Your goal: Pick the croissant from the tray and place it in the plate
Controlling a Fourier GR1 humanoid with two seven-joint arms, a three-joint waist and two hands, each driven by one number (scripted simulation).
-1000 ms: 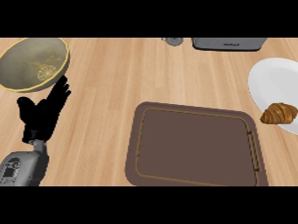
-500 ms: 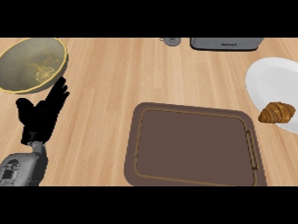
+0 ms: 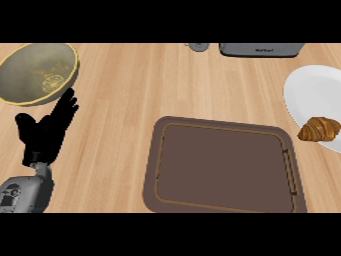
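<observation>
Look to the counter's (image 3: 143, 85) right edge and you will find the croissant (image 3: 320, 129) lying on the white plate (image 3: 320, 95), at that plate's lower left rim, just past the tray's (image 3: 225, 167) upper right corner. The plate runs off the right side of your view, so you see only part of it. The tray is a dark brown rectangle with rounded corners near the counter's front edge, right of centre, and its surface holds nothing.

Your left hand (image 3: 47, 130) shows on the counter's left side, its grey forearm coming up from the lower left corner. The fingers are straight and pointing toward the far edge, thumb apart to the left, holding nothing. Their tips lie just below the rim of a yellowish bowl (image 3: 36, 72) that sits in the far left corner. The right hand does not show in your view.

At the far edge, right of centre, sits a grey appliance (image 3: 261, 49), with a small grey round object (image 3: 197, 46) just to its left.
</observation>
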